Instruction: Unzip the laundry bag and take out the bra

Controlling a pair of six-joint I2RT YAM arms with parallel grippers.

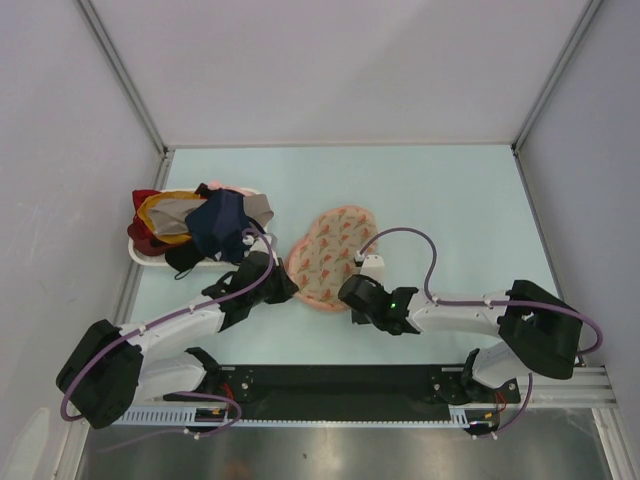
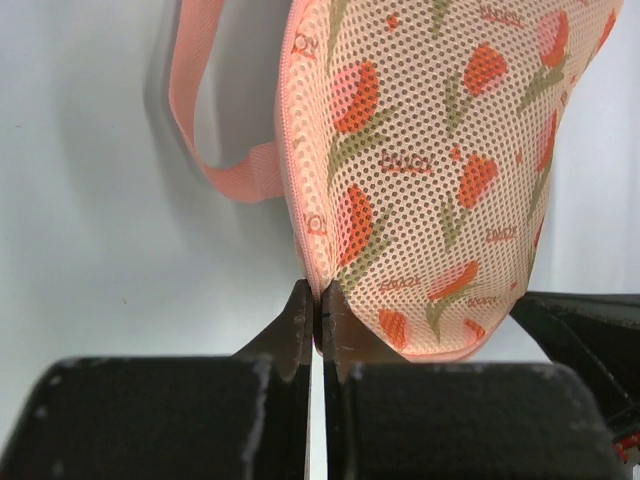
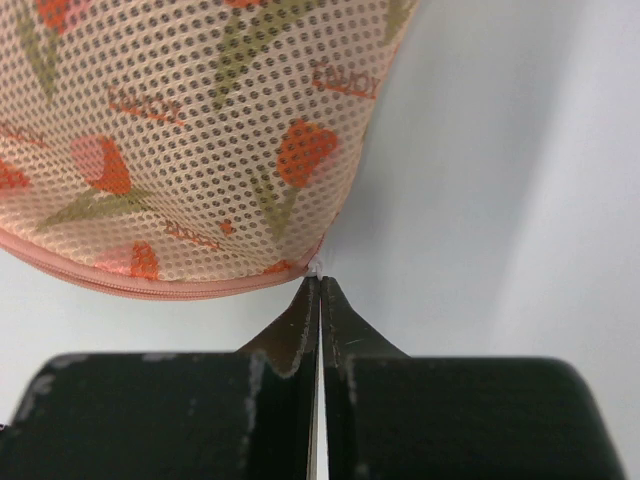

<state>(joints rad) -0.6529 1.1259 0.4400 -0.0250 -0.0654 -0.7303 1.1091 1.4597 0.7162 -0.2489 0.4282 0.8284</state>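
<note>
Seen from above, a pale blue-green table sits between plain grey walls. At far left, a white tray holds a heap of navy, red and yellow garments.

Just right of the tray, the left arm reaches diagonally up from the near edge. The left gripper meets the left edge of the laundry bag. The bag is a flat mesh pouch in beige-pink, printed with red-orange tulips, and it lies near the middle of the table.

In the left wrist view, the left gripper's fingers are pressed almost together, pinching the bag's pink rim at their tips. The mesh rises above them, lifted at that edge. A pink fabric loop hangs off the bag's upper left side.

To the right of the bag, the right arm stretches in from the right, and the right gripper is at the bag's right edge.

In the right wrist view, the right gripper's jaws are closed tight, with only a hairline gap between them. Its tips sit at the bag's zipped pink rim, where a tiny white speck shows. Whether anything is caught between them cannot be told.
</note>
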